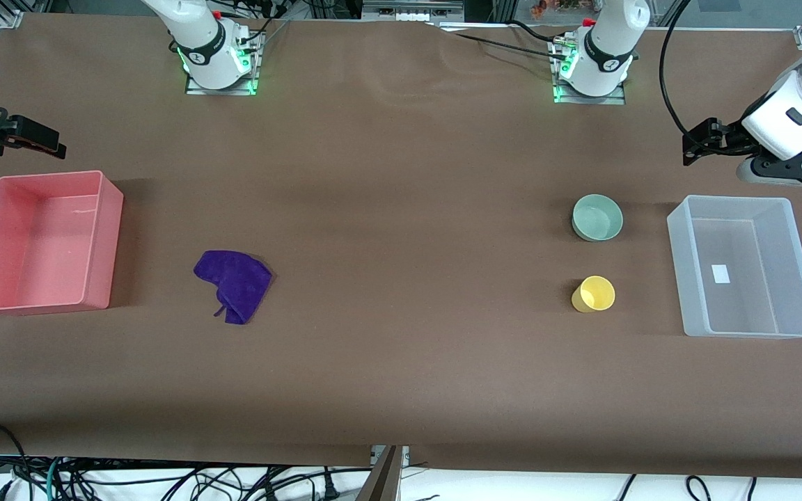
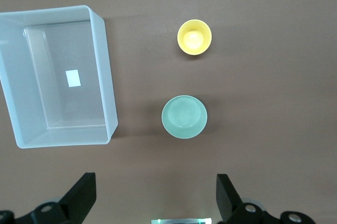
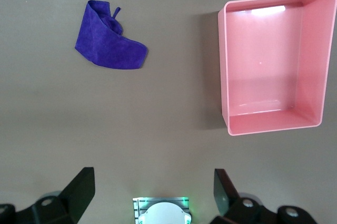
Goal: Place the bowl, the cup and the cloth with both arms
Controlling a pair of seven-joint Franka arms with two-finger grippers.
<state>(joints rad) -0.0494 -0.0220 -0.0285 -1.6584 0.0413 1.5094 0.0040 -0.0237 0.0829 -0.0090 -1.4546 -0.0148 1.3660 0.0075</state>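
The pale mint-green bowl [image 1: 596, 217] stands upright on the brown table toward the left arm's end; it also shows in the left wrist view [image 2: 184, 117]. The yellow cup [image 1: 594, 293] stands nearer the front camera than the bowl, apart from it, and shows in the left wrist view [image 2: 194, 37]. The purple cloth [image 1: 234, 282] lies crumpled toward the right arm's end, also in the right wrist view [image 3: 109, 43]. My left gripper [image 1: 697, 146] [image 2: 156, 197] is open, empty and raised by the clear bin. My right gripper [image 1: 39, 139] [image 3: 152, 195] is open, empty and raised by the pink bin.
A clear plastic bin [image 1: 735, 200] [image 2: 103, 66] stands empty at the left arm's end, beside the bowl and cup. A pink bin [image 1: 113, 223] [image 3: 223, 66] stands empty at the right arm's end, beside the cloth. Both arm bases stand along the table's back edge.
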